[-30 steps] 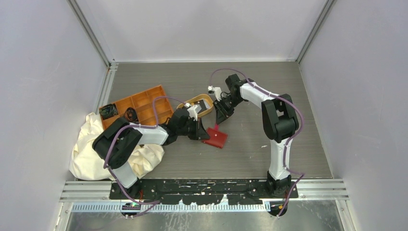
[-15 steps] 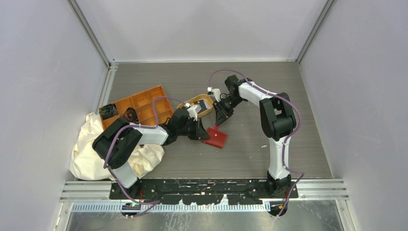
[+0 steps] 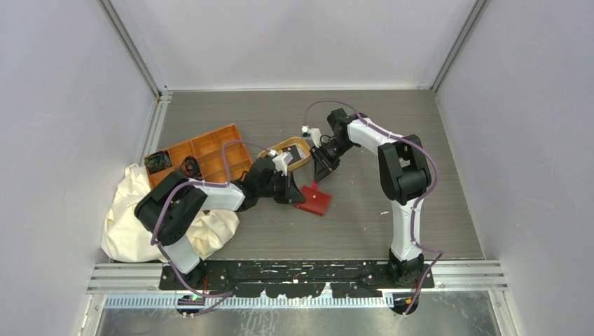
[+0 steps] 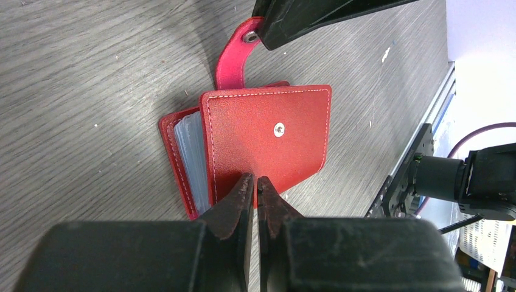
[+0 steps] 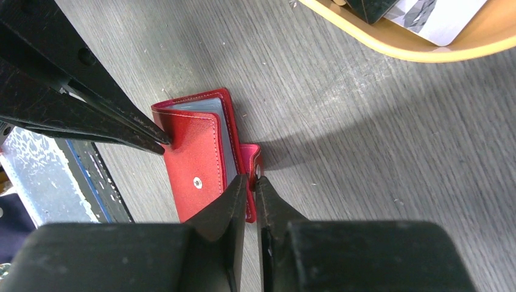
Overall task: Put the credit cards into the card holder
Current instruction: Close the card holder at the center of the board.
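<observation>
The red card holder (image 3: pixel 314 201) lies on the table, its cover slightly lifted so the grey-clear sleeves (image 4: pixel 187 152) show. My left gripper (image 4: pixel 254 182) is shut on the edge of its front cover (image 4: pixel 268 134). My right gripper (image 5: pixel 254 177) is shut on its pink-red snap tab (image 5: pixel 249 152); the tab also shows in the left wrist view (image 4: pixel 233 58). Both grippers show in the top view, left (image 3: pixel 294 192) and right (image 3: pixel 319 180). The credit cards, one dark (image 5: pixel 370 7) and one pale (image 5: pixel 439 16), lie in the oval tan dish (image 5: pixel 401 50).
The tan dish (image 3: pixel 280 148) sits just behind the card holder. An orange compartment tray (image 3: pixel 203 150) with black items stands at the left. A crumpled cream cloth (image 3: pixel 136 210) lies near the left arm's base. The arms' base rail runs along the near edge.
The right arm's elbow has shifted slightly to the left. Both grippers and the card holder stay where they were.
</observation>
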